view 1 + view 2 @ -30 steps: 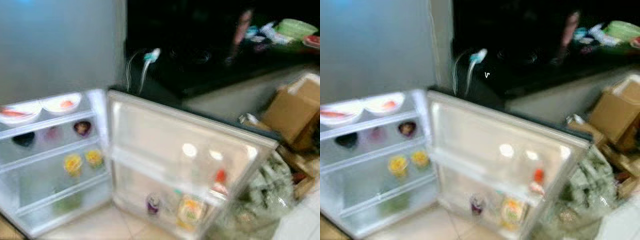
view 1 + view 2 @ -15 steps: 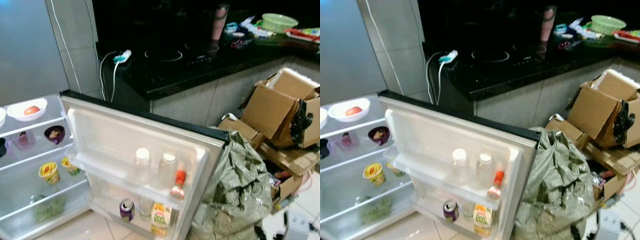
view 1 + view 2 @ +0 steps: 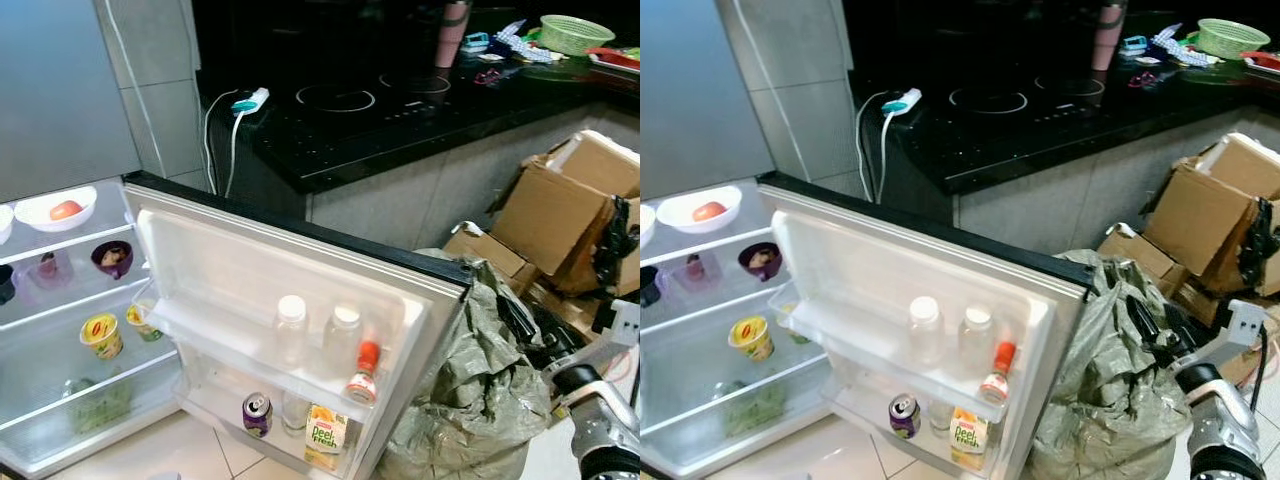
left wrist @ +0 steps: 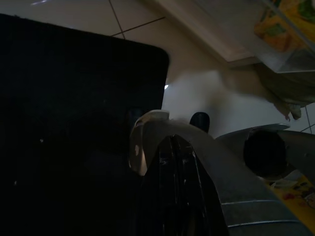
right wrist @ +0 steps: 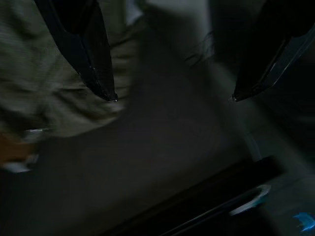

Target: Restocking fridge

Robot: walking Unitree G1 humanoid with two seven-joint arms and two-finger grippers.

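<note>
The fridge (image 3: 60, 330) stands open at 9 o'clock, its door (image 3: 300, 300) swung wide across the middle. On the upper door shelf stand two white-capped bottles (image 3: 291, 330) side by side, with a red-capped bottle (image 3: 364, 372) just beside them toward 3 o'clock. Below, in the bottom door shelf, a purple can (image 3: 256, 413) sits near a juice carton (image 3: 323, 436).

Inside, a white bowl (image 3: 57, 209) holding a red fruit sits on the top shelf. A dark bowl (image 3: 111, 258) is on the shelf below, and a yellow cup (image 3: 101, 335) under that. Greens (image 3: 98, 406) lie at the bottom.

A grey-green sack (image 3: 480, 390) leans touching the door's outer edge at 4 o'clock. Cardboard boxes (image 3: 560, 215) pile up at 3 o'clock. A black counter (image 3: 400, 120) runs across 12 o'clock with a green basket (image 3: 575, 32) at 1 o'clock.

The right gripper (image 5: 172, 96) is raised near the sack at 4 o'clock, fingers (image 5: 88, 54) spread apart and grasping nothing. The left gripper (image 4: 167, 123) hangs low over the floor tiles (image 4: 142, 34); whether it is released or clenched, I cannot tell.
</note>
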